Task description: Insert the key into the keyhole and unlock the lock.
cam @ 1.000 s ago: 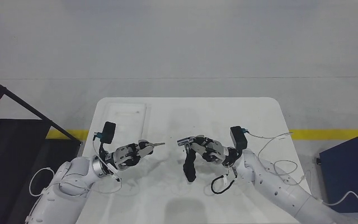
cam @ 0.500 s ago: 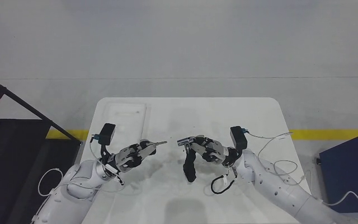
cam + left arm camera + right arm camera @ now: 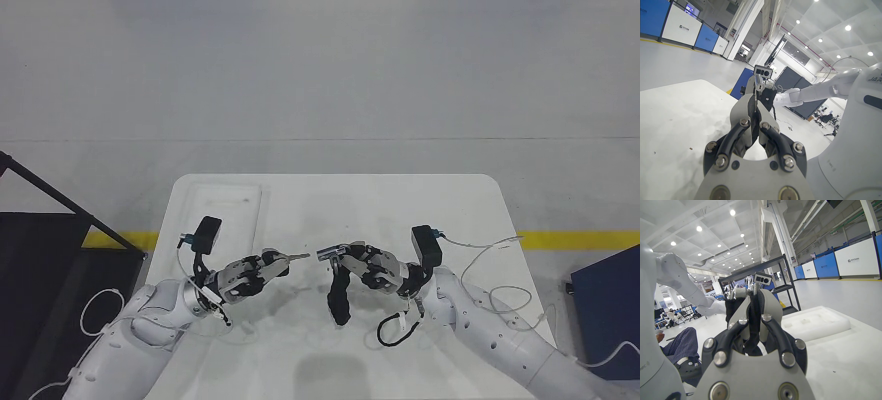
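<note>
Since a moment ago my left arm has slid over the table (image 3: 400,200) toward my other arm, so the key (image 3: 288,258) is now closer to the lock (image 3: 328,253). My right arm has stayed put.

Closest to me, my left gripper (image 3: 754,100) is squeezed tight on the key. The thin metal blade sticks out past my fingertips. From above, the key's long side points right at the lock, like a little arrow.

Next comes a small gap of air. Key and lock are near but not touching yet.

Past the gap is the lock, held up off the table by my right gripper (image 3: 352,262), which is clamped on the lock's black part. My left arm is the one that has to close the gap. The lock's round end faces my key, and the keyhole (image 3: 759,87) is a small dark slot in the middle of it. The blade tip shows just beside the hole, not in it. I think I must line it up a tiny bit, then push straight ahead.

The lock is shiny silver, with a black strap (image 3: 340,295) hanging down from it.
</note>
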